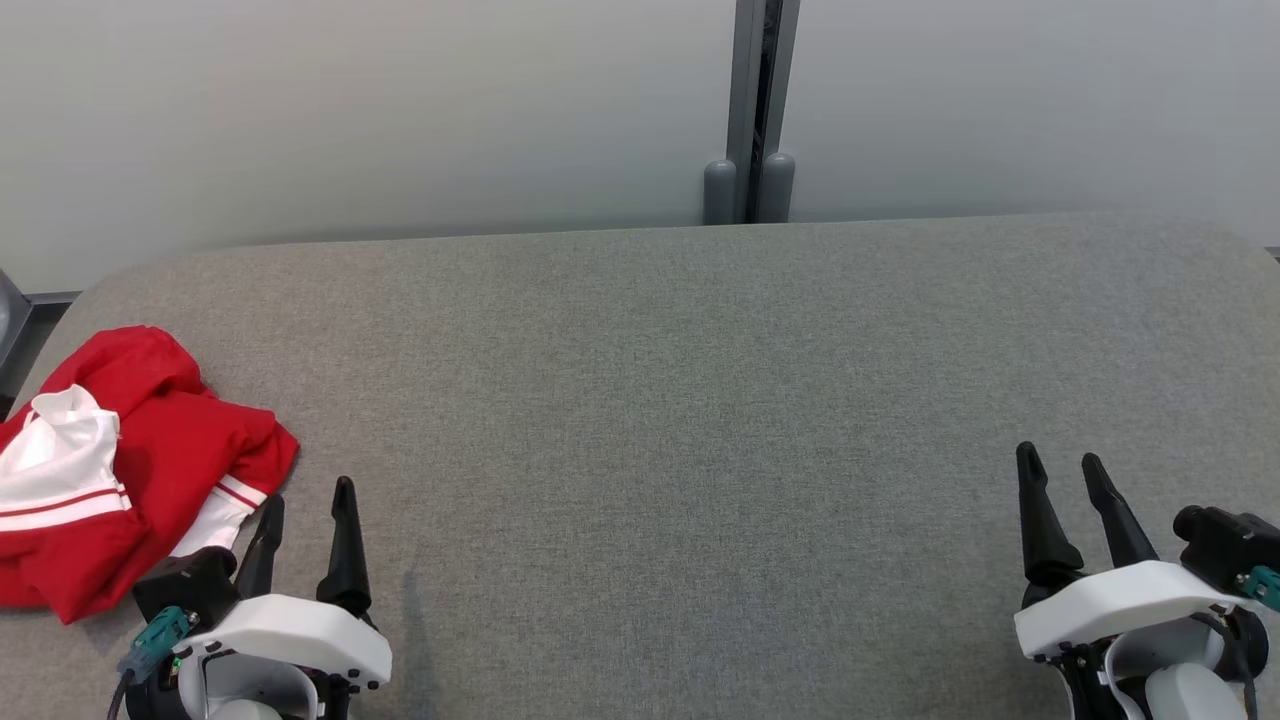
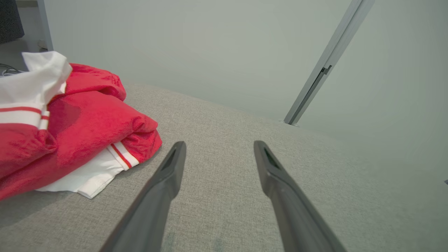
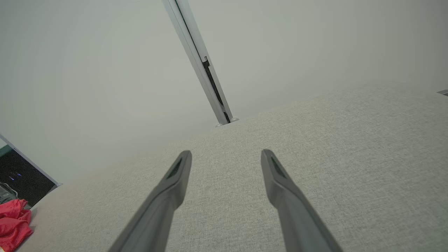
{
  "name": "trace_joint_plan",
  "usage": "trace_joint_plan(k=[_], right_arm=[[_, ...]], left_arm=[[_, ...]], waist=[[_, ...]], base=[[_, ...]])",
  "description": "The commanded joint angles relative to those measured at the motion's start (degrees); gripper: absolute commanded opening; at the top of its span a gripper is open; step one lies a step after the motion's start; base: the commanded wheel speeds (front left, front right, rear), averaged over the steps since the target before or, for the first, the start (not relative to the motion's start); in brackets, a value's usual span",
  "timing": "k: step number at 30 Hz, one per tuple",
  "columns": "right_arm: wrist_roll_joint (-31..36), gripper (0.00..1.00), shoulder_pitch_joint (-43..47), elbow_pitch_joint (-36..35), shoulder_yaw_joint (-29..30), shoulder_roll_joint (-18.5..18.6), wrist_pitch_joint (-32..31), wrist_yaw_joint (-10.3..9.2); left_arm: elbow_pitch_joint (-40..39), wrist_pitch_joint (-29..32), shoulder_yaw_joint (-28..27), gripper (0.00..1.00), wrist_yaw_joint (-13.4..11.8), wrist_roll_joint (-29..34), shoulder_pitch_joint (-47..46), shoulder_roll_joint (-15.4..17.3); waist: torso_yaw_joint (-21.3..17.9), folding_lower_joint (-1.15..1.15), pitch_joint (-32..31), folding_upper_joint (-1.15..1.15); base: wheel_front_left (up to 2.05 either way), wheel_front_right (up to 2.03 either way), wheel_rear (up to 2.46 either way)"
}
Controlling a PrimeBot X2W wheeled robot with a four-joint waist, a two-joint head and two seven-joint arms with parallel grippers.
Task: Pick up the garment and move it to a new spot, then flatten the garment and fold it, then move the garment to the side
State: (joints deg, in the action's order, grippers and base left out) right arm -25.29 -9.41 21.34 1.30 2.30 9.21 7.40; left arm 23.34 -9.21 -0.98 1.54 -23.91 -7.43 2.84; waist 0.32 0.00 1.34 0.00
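Observation:
A red garment (image 1: 170,440) with white panels and striped cuffs lies crumpled at the left end of the grey fabric table (image 1: 700,400). My left gripper (image 1: 310,495) stands open just right of the garment's near cuff, apart from it, with nothing between its fingers. The left wrist view shows the garment (image 2: 87,122) to the left of the left gripper (image 2: 218,143). At the near right of the table my right gripper (image 1: 1060,458) is open and holds nothing. In the right wrist view the right gripper (image 3: 226,152) points over bare cloth, with a corner of the garment (image 3: 12,220) at far left.
A pale wall with a grey vertical post (image 1: 757,110) runs behind the table's far edge. The table corners are rounded, and the left edge lies close beside the garment. Bare grey cloth stretches between the two grippers.

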Motion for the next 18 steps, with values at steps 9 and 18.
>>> trace_joint_plan(k=[9, 18], right_arm=[[6.9, 1.0, -1.3, 0.8, -0.3, 0.6, 1.8, 0.11], [11.4, 1.0, -1.5, 1.7, 0.1, 0.7, 3.0, 0.12]], left_arm=[[0.2, -1.8, 1.6, 1.0, -1.2, 6.5, -0.8, 1.1], [0.7, -2.9, 2.3, 1.0, -2.2, 10.6, -1.4, 1.3]], waist=[[0.0, 0.0, -0.2, 0.0], [0.4, 0.0, 0.0, 0.0]], base=[[0.0, 0.0, 0.0], [0.0, 0.0, 0.0]])
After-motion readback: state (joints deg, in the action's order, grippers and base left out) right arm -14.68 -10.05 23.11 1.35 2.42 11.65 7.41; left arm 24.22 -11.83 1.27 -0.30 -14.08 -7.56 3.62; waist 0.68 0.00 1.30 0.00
